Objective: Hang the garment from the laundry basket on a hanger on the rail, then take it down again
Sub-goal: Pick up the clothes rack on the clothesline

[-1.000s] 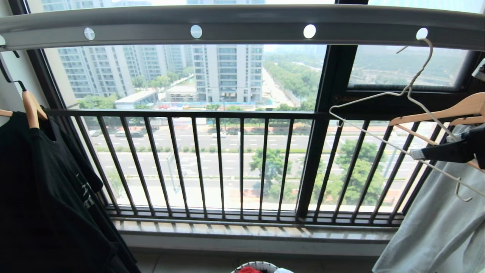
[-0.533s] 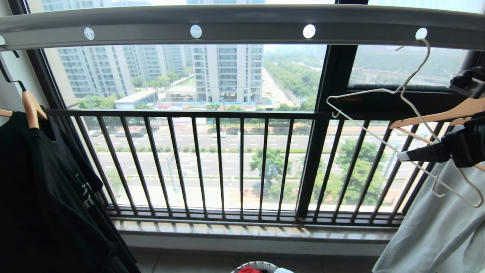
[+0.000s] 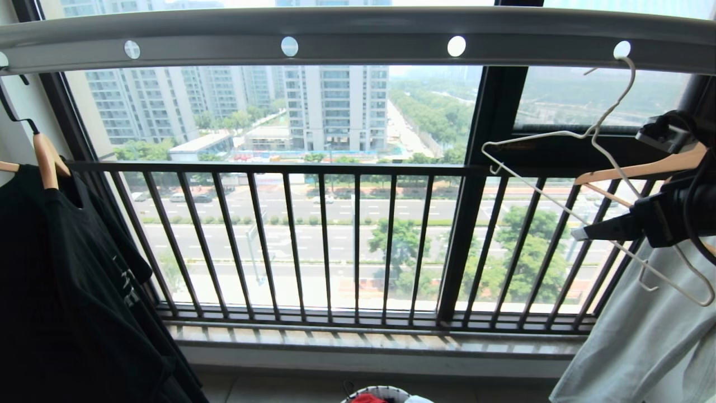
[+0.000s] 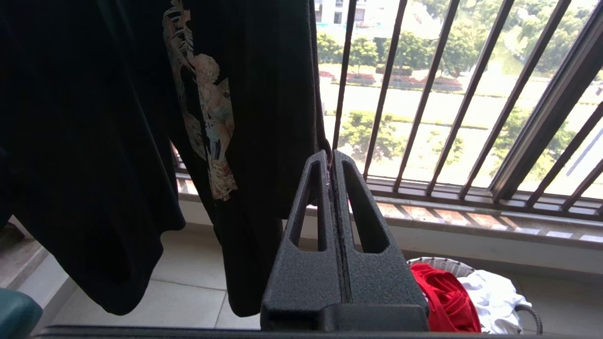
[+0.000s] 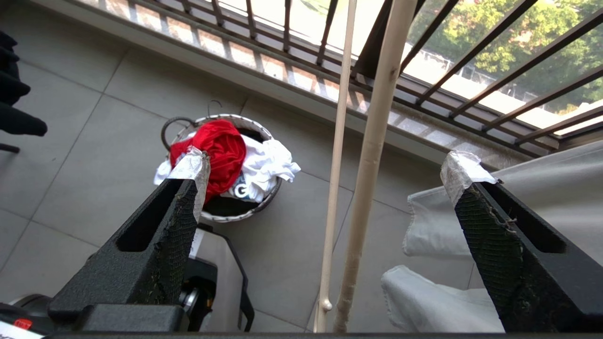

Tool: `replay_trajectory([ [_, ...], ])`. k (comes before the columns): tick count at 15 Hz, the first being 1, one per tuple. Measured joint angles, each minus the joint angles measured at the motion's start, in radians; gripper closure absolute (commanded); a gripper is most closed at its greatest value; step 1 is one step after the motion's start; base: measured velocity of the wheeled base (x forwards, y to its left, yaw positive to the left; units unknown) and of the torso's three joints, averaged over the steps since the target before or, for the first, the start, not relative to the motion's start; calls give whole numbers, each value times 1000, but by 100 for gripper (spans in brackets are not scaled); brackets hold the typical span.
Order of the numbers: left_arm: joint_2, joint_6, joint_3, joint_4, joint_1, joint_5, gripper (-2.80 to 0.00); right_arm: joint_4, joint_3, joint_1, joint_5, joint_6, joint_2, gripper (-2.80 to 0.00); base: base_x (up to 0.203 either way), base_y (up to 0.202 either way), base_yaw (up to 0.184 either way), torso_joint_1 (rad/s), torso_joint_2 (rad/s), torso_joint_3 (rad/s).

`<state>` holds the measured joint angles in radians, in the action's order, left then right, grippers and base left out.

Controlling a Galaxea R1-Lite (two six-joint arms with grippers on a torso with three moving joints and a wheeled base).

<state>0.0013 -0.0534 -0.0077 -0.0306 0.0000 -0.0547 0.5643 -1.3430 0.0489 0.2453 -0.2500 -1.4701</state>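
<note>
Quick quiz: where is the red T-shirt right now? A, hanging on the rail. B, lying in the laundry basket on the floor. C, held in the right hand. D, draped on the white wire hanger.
B: the red T-shirt lies bunched in the laundry basket, beside a white garment.

Daylight pours through a tall window (image 3: 335, 112) behind dark railing (image 3: 291, 240), above a stone sill (image 3: 358, 338) and grey floor tiles (image 5: 94, 155).

Black textured slotted fingers (image 5: 155, 245), white-taped tips on right gripper (image 5: 330, 165)
</note>
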Motion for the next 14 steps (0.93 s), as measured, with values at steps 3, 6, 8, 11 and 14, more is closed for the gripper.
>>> replay_trajectory([
  [3, 0, 1, 0, 0, 0, 0, 0, -3, 7, 0, -1, 0, -5, -280, 0, 0, 0, 0, 0, 0],
  [6, 0, 0, 0, 0, 0, 0, 0, -3, 12, 0, -1, -2, -7, -280, 0, 0, 0, 0, 0, 0],
  [8, 0, 1, 0, 0, 0, 0, 0, -5, 13, 0, -3, -3, -7, -280, 0, 0, 0, 0, 0, 0],
  [11, 0, 0, 0, 0, 0, 0, 0, -4, 13, 0, -3, -4, -7, -280, 0, 0, 0, 0, 0, 0],
  [14, 0, 0, 0, 0, 0, 0, 0, -4, 13, 0, -4, -4, -7, 0, 0, 0, 0, 0, 0, 0],
])
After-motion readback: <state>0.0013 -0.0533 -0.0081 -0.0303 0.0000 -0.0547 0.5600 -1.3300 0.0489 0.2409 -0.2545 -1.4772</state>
